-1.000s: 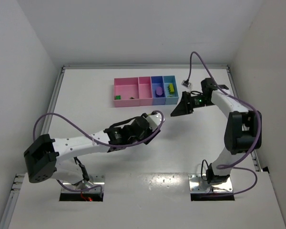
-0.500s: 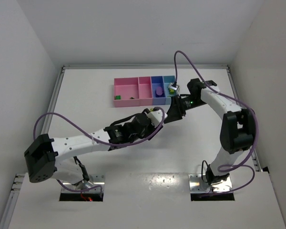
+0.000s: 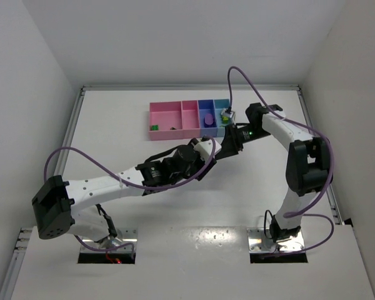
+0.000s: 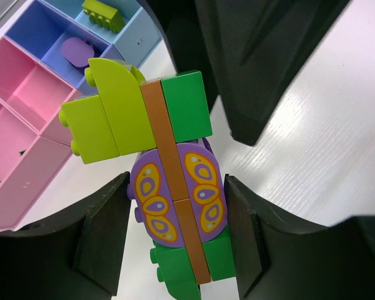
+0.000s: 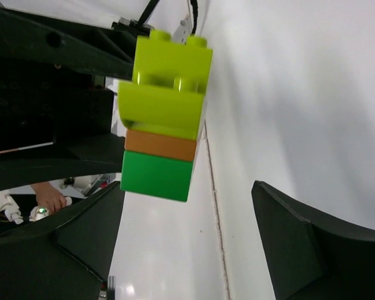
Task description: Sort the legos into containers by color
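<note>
My left gripper (image 4: 178,195) is shut on a stuck-together clump of legos (image 4: 169,156): yellow-green and green bricks, a brown strip and a purple butterfly-wing piece. In the top view my left gripper (image 3: 209,149) holds it just in front of the containers (image 3: 175,112). My right gripper (image 3: 225,149) faces it, open (image 5: 194,244), and the clump's green end (image 5: 157,176) hangs just ahead of its fingers without touching them. A yellow-green lego (image 4: 102,14) lies in the light blue tray. The purple-blue tray holds a purple lego (image 4: 78,49). A green lego (image 3: 154,128) lies in the wide pink tray.
The narrow pink tray (image 3: 189,112) looks empty. White walls close the table on the left, back and right. Purple cables (image 3: 237,78) loop off both arms. The right arm's black fingers (image 4: 256,75) fill the top of the left wrist view.
My right gripper has moved slightly left, closer to the clump, and opened wider. The left gripper has risen slightly toward it, still holding the clump.
</note>
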